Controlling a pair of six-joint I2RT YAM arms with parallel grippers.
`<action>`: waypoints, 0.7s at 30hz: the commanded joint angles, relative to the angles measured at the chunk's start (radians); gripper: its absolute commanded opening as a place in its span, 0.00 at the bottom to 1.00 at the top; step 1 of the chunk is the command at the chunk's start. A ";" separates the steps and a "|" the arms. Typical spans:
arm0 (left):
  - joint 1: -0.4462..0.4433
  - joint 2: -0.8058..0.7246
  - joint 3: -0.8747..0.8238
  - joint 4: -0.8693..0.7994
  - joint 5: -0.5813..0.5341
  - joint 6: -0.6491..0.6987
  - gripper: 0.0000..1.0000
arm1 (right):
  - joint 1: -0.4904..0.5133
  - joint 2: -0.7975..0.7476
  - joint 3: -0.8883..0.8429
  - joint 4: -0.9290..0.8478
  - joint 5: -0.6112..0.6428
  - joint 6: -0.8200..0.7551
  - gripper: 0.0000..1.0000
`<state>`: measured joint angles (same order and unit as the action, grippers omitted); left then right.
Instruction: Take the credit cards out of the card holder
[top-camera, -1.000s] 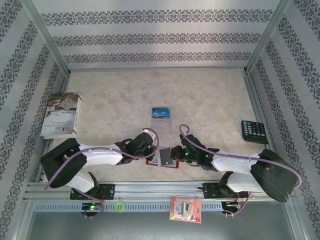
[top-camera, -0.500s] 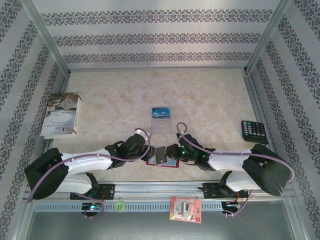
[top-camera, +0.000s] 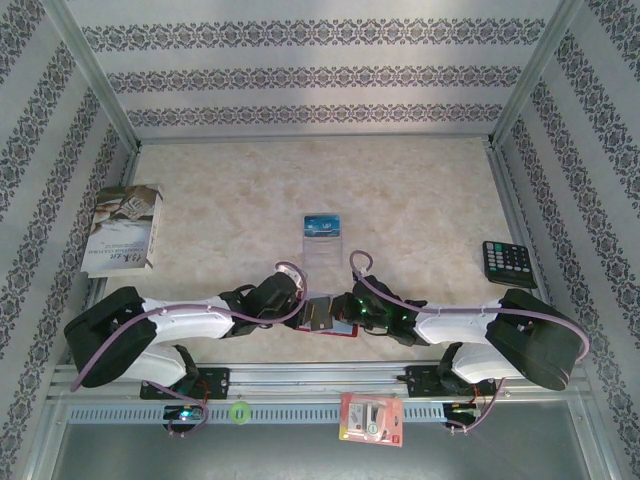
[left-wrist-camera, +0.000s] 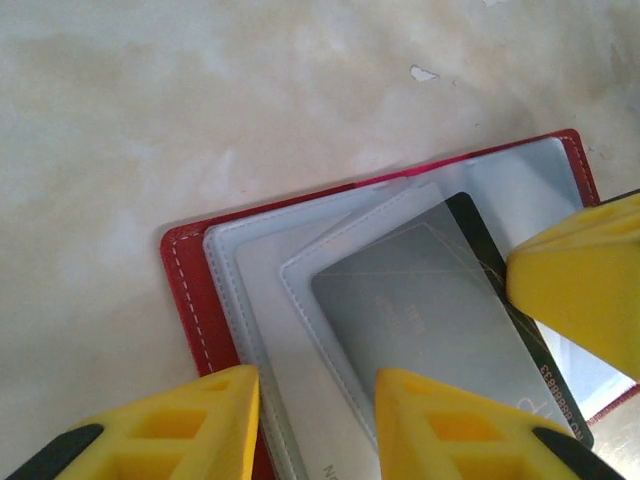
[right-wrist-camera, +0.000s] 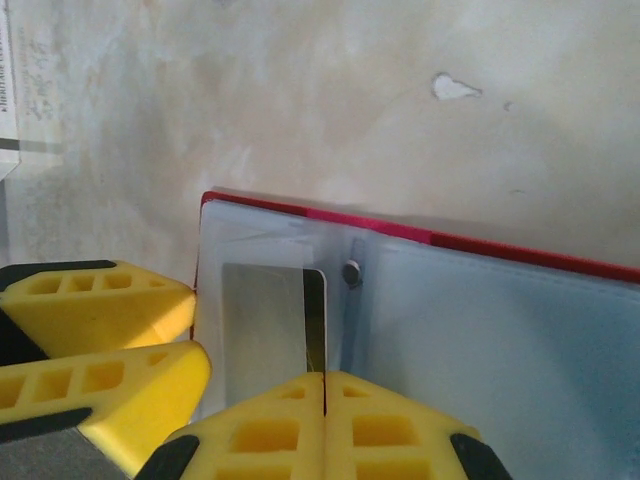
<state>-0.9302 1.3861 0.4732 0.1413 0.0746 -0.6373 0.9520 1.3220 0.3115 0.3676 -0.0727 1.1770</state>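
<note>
**Two arms meet over the open red holder, lying flat directly beneath both grippers.** The left gripper stands parted and grasps nothing, its fingers astride the clear pocket. The right gripper is clenched, tips at the edge of the grey card in that pocket. Whether it pinches the card cannot be told. The sound move is probably for the left to pin the holder while the right draws the card straight along the pocket. The left wrist view shows most of the card's face. The overhead view adds a blue card on a stand, well beyond both grippers.
</note>
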 joint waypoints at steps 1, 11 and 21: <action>-0.016 0.015 0.008 -0.003 -0.024 -0.020 0.33 | 0.011 -0.023 0.009 -0.062 0.058 0.016 0.00; -0.016 0.041 -0.004 -0.013 -0.029 -0.046 0.27 | 0.036 -0.139 0.009 -0.260 0.180 0.034 0.00; -0.016 0.001 -0.021 -0.014 -0.029 -0.058 0.29 | 0.040 -0.351 0.026 -0.536 0.327 -0.033 0.00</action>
<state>-0.9302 1.3998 0.4732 0.1467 0.0517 -0.6827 0.9802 1.0161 0.3134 -0.0399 0.1654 1.1831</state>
